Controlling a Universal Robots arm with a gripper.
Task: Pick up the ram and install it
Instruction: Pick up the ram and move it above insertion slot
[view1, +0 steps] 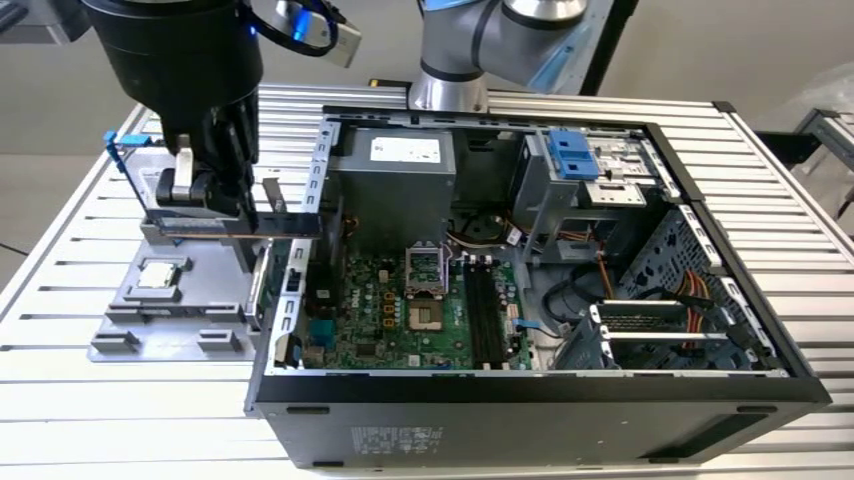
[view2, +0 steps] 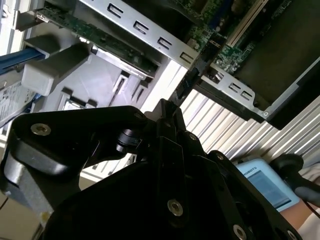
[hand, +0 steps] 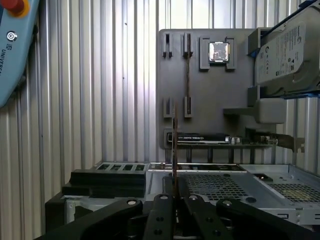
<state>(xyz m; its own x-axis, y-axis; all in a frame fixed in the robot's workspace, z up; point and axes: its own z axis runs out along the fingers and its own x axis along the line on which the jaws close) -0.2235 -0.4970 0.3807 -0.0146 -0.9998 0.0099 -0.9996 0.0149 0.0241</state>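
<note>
My gripper (view1: 200, 212) is shut on the ram (view1: 274, 227), a thin dark-green stick held level above the grey parts holder (view1: 127, 330), just off the exterior view's left side of the open computer case (view1: 534, 400). One end of the ram reaches the case's side wall. In the first wrist view the ram (hand: 174, 140) stands edge-on, rising from between my closed fingers (hand: 162, 202). The black memory slots (view1: 483, 315) lie on the motherboard inside the case, well to the exterior view's right of the gripper.
The holder carries a small square processor chip (hand: 219, 51), a hard drive in a blue frame (hand: 287, 55) and a graphics card (hand: 210, 138). A teach pendant (hand: 15, 45) lies on the ribbed metal table (view1: 54, 250). A power supply (view1: 394, 175) and drive cage (view1: 587, 165) fill the case's rear.
</note>
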